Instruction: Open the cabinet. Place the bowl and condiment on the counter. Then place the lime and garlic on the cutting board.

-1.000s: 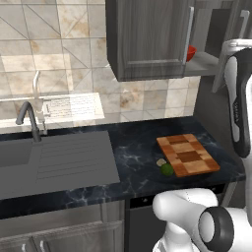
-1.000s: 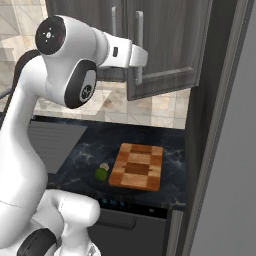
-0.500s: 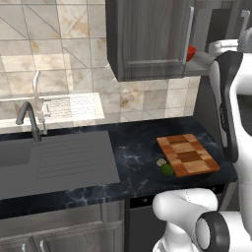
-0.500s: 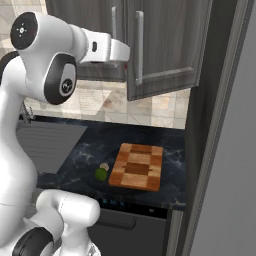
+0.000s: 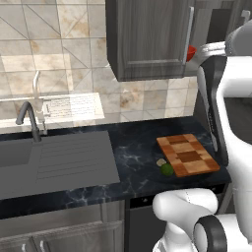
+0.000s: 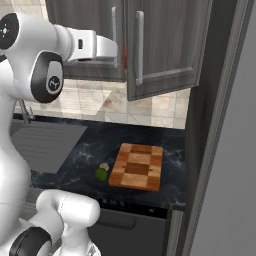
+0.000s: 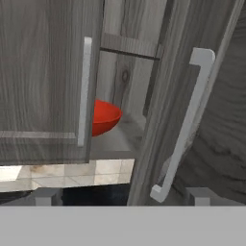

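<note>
The dark grey cabinet [image 7: 43,72] hangs over the counter [image 5: 138,147]. Its left door is closed and its right door [image 6: 165,45] stands ajar. Through the gap the red bowl [image 7: 103,117] sits on the shelf, also a red sliver [image 5: 191,51] in the left base view. My gripper [image 7: 122,197] is open and empty, facing the gap between the two bar handles, a little short of them. The condiment is hidden. The lime [image 5: 167,170] and the garlic [image 5: 161,161] lie on the counter, just left of the cutting board [image 5: 187,155].
A grey sink with drainboard [image 5: 64,157] and a tap [image 5: 29,118] fill the counter's left half. A tall dark panel [image 6: 210,125] walls off the right side. My white arm [image 6: 45,75] rises in front of the counter's left part in the right base view.
My hand has moved across toward the cabinet's opening, leftward in the right base view, and the arm has swung with it. The jaws stay open; the doors have not moved.
</note>
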